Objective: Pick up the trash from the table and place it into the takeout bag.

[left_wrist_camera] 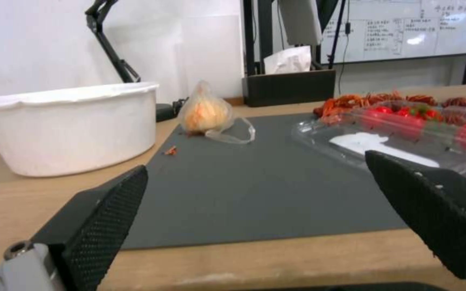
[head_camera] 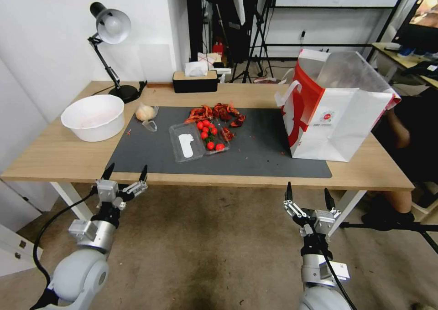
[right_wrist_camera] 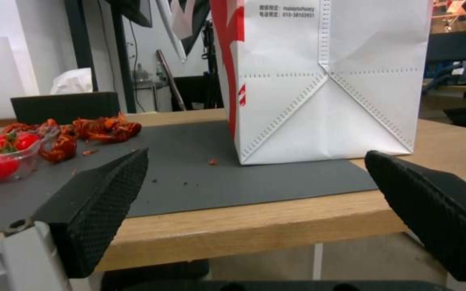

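On the light-wood table (head_camera: 54, 157) lies trash: a white bowl (head_camera: 93, 116) (left_wrist_camera: 66, 125) at the left, a small clear plastic bag (head_camera: 145, 113) (left_wrist_camera: 208, 113) holding something orange, a clear box of red tomatoes (head_camera: 200, 139) (left_wrist_camera: 405, 129) and a heap of red shells (head_camera: 216, 113) (right_wrist_camera: 101, 129). The white and red takeout bag (head_camera: 333, 114) (right_wrist_camera: 319, 81) stands open at the mat's right end. My left gripper (head_camera: 127, 169) (left_wrist_camera: 255, 161) hangs open just before the table's front edge. My right gripper (head_camera: 308, 189) (right_wrist_camera: 257, 153) is open too, in front of the bag.
A dark grey mat (head_camera: 255, 157) covers the table's middle. A black tissue box (head_camera: 195, 80) and a desk lamp (head_camera: 109, 27) stand at the back. A white table leg (head_camera: 349, 207) is close to my right gripper. Bare floor lies below both arms.
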You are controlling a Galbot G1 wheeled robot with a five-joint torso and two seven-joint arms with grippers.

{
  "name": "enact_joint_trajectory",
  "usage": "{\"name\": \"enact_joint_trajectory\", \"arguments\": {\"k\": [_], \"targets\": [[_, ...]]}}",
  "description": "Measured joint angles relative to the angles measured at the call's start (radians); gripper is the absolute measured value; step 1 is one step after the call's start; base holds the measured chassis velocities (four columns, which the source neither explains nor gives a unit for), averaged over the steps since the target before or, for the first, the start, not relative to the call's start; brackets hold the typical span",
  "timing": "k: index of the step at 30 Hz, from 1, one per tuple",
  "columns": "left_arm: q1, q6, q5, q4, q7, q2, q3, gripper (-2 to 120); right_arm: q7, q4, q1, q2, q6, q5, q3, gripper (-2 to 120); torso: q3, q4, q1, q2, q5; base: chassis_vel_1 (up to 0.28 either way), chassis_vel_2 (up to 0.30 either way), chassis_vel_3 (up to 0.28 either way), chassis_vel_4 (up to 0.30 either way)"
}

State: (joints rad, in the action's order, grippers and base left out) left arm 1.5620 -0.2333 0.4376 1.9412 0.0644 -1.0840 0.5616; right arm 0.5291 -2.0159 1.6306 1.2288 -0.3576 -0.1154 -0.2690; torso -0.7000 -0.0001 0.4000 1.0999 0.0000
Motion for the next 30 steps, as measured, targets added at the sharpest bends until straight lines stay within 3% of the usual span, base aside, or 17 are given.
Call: {"name": "enact_joint_trajectory", "arguments": {"k": [13,30], "targets": [[0.017,-0.053,-0.004,-0.044,-0.031,-0.001,-0.006,100,0.001,0.012,-0.001,0.007,0.0,0.0,0.002,100,0.0,0.0001,0.0,0.0,0.0,0.0,0.0,0.0,0.0],[0.009,-0.055,-0.01,-0.051,-0.031,-0.001,-0.006,100,0.001,0.016,-0.001,0.009,-0.002,0.0,0.002,100,0.0,0.0001,0.0,0.0,0.0,0.0,0.0,0.0,0.0]]}}
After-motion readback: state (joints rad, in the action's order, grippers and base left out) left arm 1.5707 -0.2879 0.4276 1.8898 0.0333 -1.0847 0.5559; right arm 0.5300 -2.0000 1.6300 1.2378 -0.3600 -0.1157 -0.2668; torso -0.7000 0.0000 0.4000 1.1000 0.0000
